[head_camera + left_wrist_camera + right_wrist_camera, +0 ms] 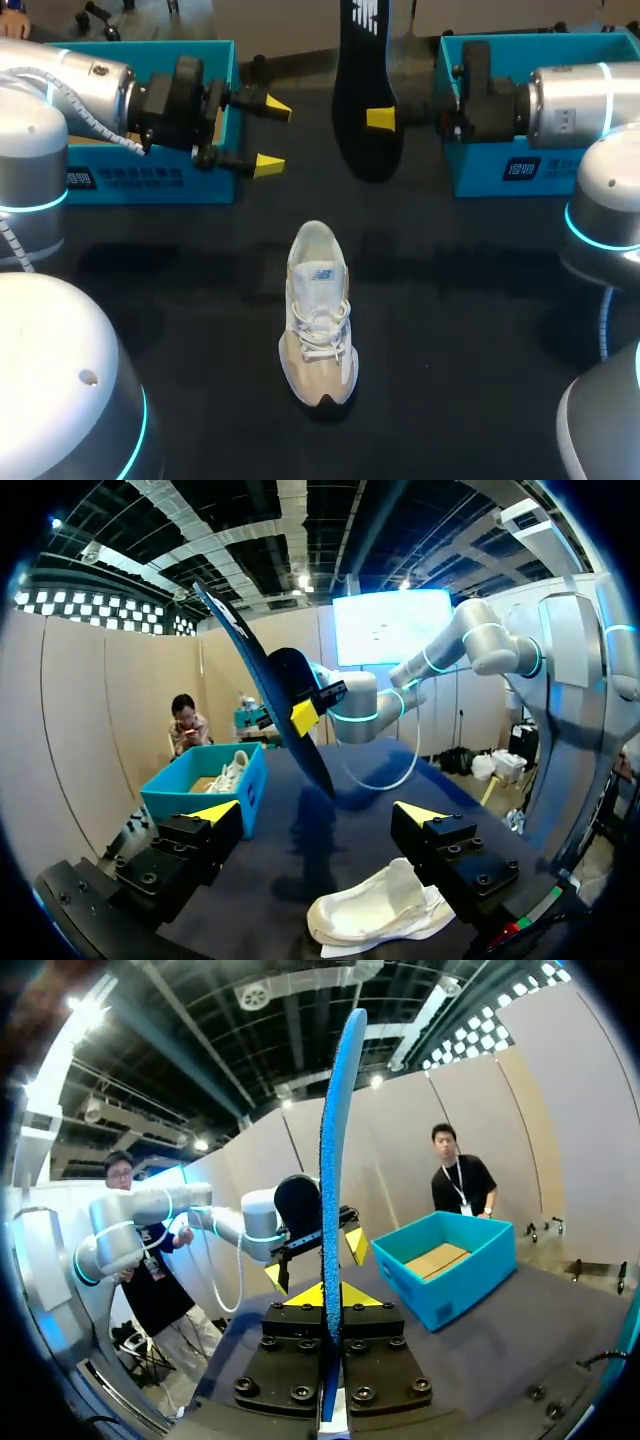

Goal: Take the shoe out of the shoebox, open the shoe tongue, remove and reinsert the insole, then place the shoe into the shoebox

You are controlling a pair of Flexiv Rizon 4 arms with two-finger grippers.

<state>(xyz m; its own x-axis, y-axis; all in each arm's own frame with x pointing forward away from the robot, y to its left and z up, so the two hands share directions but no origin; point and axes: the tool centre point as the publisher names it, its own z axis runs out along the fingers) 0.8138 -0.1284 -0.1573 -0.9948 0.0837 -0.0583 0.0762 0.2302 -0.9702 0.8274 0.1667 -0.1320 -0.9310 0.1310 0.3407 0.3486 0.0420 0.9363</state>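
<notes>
A white and beige shoe (317, 310) lies alone on the dark table, toe toward me; it also shows under my left gripper (375, 908). My right gripper (382, 118) is shut on the black insole (365, 90) and holds it upright above the table's far middle. In the right wrist view the insole (335, 1160) stands edge-on between that gripper's fingers (325, 1295), its blue underside showing. My left gripper (272, 137) hovers open and empty just left of the insole, and in its own view (316, 812) faces the insole (270, 680).
A blue shoebox (150, 185) stands at the far left behind my left arm, with cardboard inside (445, 1265). A second blue shoebox (520, 175) stands at the far right and holds another white shoe (205, 780).
</notes>
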